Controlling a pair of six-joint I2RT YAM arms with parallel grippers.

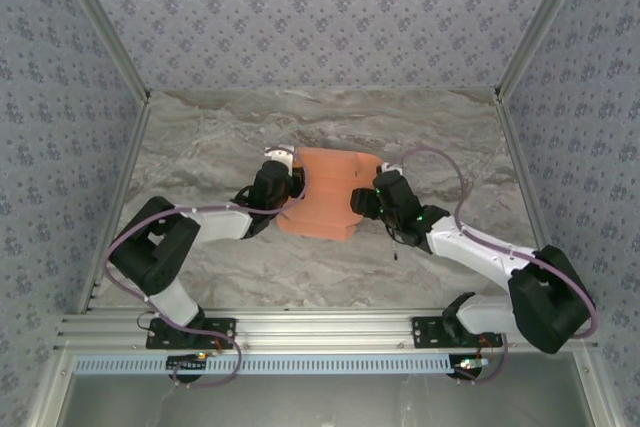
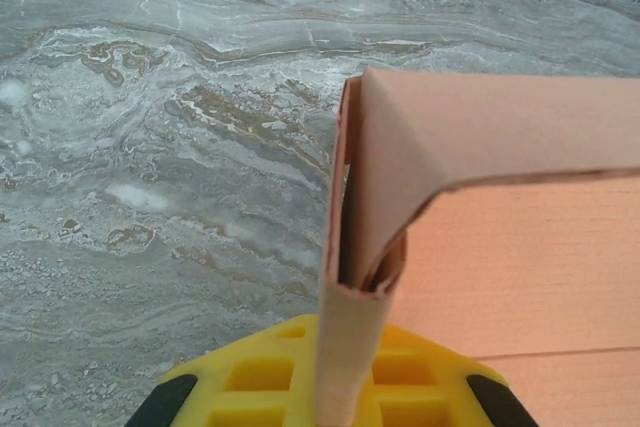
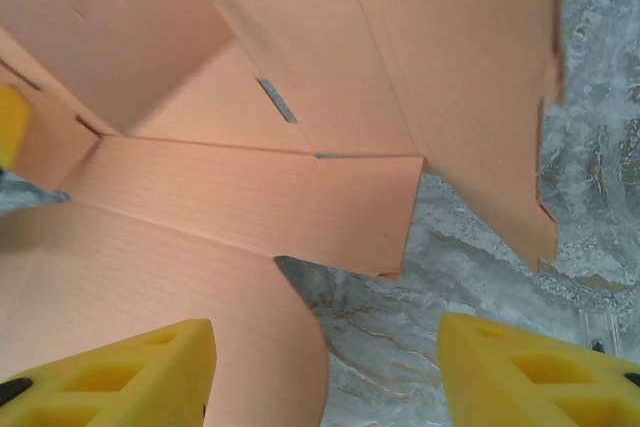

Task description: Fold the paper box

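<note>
The salmon-orange paper box [image 1: 325, 192] lies partly folded in the middle of the marble table, between both arms. My left gripper [image 1: 291, 185] is at its left edge. In the left wrist view the left gripper [image 2: 345, 372] is shut on a folded, doubled-over side wall of the paper box [image 2: 480, 147], which stands upright between the yellow fingers [image 2: 250, 377]. My right gripper [image 1: 366, 203] is at the box's right edge. In the right wrist view it [image 3: 330, 377] stands open, its yellow fingers [image 3: 120, 377] wide apart, with a rounded flap [image 3: 170, 277] reaching in over the left one.
Patterned walls [image 1: 60, 97] close in the table on the left, back and right. An aluminium rail [image 1: 320, 327] runs along the near edge by the arm bases. A small dark thing [image 1: 397, 253] lies on the marble near the right forearm.
</note>
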